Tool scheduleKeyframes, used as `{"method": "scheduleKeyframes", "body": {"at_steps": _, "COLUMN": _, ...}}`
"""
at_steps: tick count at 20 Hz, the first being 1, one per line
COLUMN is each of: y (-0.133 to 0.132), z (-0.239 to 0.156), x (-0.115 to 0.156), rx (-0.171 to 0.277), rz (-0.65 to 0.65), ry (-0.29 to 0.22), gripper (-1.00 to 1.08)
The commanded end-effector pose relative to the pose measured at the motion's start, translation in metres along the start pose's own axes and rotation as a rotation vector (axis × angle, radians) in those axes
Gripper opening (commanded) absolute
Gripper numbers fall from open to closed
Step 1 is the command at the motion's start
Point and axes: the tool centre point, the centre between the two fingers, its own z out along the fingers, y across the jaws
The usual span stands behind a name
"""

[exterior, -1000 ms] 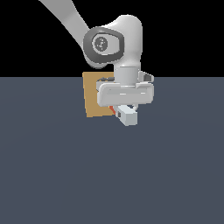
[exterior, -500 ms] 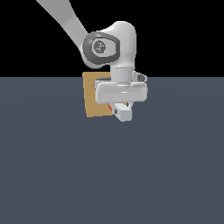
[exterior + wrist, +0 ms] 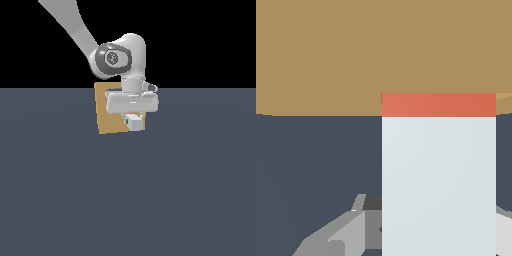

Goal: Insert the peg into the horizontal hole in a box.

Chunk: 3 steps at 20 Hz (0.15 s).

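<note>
Peg (image 3: 438, 175): pale bar, red-orange tip mostly inside the tan box (image 3: 331, 55); gripper (image 3: 133, 119) closed on its white length. Beyond, box upright on dark floor (image 3: 125, 200). Hole: hidden behind peg. Risk: slight misalignment would jam the peg in the hole, pushing the box or slipping the grasp.

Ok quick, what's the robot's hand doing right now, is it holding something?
Gripper: closed on the peg, whose red-orange end is mostly inside the tan box.
</note>
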Motion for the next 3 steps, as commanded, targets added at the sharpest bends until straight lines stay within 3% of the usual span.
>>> {"method": "scheduleKeyframes", "body": {"at_steps": 1, "y": 0.0023, "z": -0.0023, "x": 0.0067, "rx": -0.005, "rz": 0.001, "ry": 0.0, "gripper": -1.0}}
{"method": "scheduleKeyframes", "body": {"at_steps": 3, "y": 0.0028, "z": -0.0023, "x": 0.0075, "rx": -0.005, "rz": 0.001, "ry": 0.0, "gripper": -1.0}}
